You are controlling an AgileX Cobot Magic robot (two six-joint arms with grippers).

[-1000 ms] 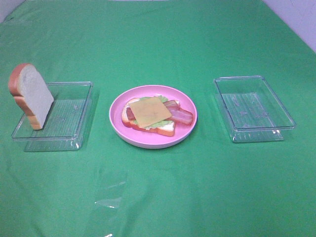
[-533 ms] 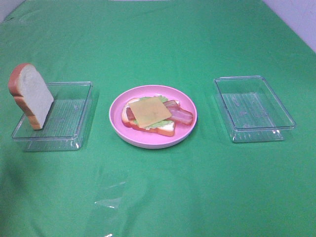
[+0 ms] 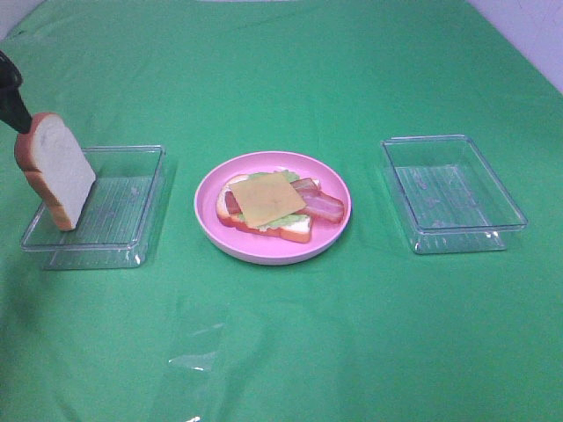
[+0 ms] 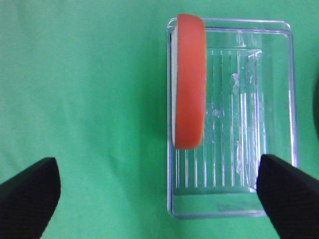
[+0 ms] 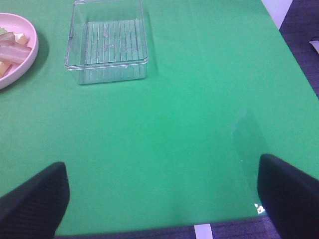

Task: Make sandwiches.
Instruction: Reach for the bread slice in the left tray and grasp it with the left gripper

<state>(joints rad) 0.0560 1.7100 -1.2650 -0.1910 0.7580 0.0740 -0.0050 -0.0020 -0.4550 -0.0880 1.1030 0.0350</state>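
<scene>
Far left: left gripper (image 4: 159,194) spread wide, empty, above the bread slice (image 3: 54,171) standing on edge in the left tray (image 3: 132,224). Centre: open sandwich (image 3: 268,205) on the pink plate (image 3: 211,230), cheese (image 3: 266,197) uppermost, top slice wanting. Right: right tray (image 3: 506,215) holds nothing; right gripper (image 5: 162,199) wide apart, idle, holding nothing. Step judged: fetching the top slice. Next: descend, jaws straddling its faces, close.
</scene>
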